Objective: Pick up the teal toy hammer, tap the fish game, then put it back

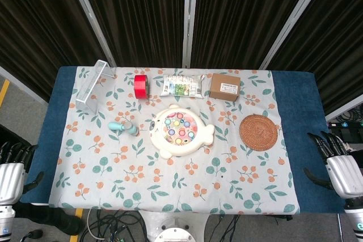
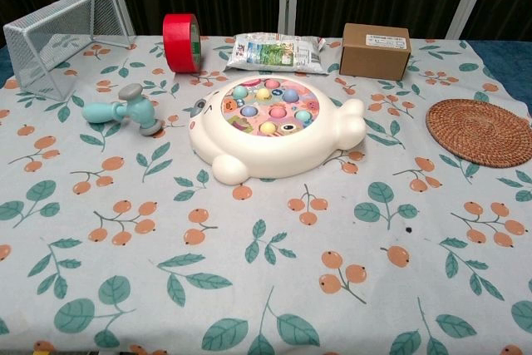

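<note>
The teal toy hammer (image 1: pixel 123 127) (image 2: pixel 125 110) with grey head ends lies flat on the floral tablecloth, just left of the fish game. The fish game (image 1: pixel 180 130) (image 2: pixel 270 126) is a cream fish-shaped toy with several pastel buttons on top, at the table's middle. My left hand (image 1: pixel 12 174) hangs off the table's left edge, fingers apart, holding nothing. My right hand (image 1: pixel 339 168) hangs beyond the right edge, fingers spread and empty. Both hands are far from the hammer. Neither hand shows in the chest view.
Along the back stand a wire mesh basket (image 1: pixel 92 84) (image 2: pixel 58 32), a red tape roll (image 1: pixel 141 86) (image 2: pixel 181 42), a snack packet (image 1: pixel 181 85) (image 2: pixel 274 51) and a cardboard box (image 1: pixel 224 86) (image 2: pixel 375 51). A woven coaster (image 1: pixel 258 131) (image 2: pixel 482 131) lies at the right.
</note>
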Tool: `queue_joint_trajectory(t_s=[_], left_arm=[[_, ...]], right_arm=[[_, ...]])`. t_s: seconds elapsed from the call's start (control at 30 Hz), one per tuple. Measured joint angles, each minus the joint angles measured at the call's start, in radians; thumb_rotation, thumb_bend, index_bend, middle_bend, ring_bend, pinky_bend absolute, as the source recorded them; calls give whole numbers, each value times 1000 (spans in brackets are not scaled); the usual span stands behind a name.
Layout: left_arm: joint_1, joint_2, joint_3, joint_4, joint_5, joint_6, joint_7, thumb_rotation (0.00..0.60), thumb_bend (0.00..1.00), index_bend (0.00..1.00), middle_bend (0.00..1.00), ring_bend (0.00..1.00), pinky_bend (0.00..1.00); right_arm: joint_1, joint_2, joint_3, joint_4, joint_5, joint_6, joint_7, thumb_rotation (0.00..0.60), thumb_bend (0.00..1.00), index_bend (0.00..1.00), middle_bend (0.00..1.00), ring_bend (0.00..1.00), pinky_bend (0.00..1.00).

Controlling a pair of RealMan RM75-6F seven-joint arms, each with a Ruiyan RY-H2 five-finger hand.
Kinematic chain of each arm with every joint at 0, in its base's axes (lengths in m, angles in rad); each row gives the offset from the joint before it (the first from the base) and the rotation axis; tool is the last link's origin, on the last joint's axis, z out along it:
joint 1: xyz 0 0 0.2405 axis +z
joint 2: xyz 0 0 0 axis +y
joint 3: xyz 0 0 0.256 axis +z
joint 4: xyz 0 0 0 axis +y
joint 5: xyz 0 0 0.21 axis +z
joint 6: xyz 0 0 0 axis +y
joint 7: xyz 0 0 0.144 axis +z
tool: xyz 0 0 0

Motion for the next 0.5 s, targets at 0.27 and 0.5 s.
queue_joint_trajectory(t_s=[0.27,0.5], left_arm=[[5,4,-9,-11,19,-7,6,600,229,227,269,121,62],[-43,34,-31,-39,56,-60,-4,600,232,238,282,130,112]], right_arm=[[-9,0,-7,4,-2,18,3,600,181,48,145,0,0],[-16,-1,-5,12,-8,46,4,600,181,49,145,0,0]])
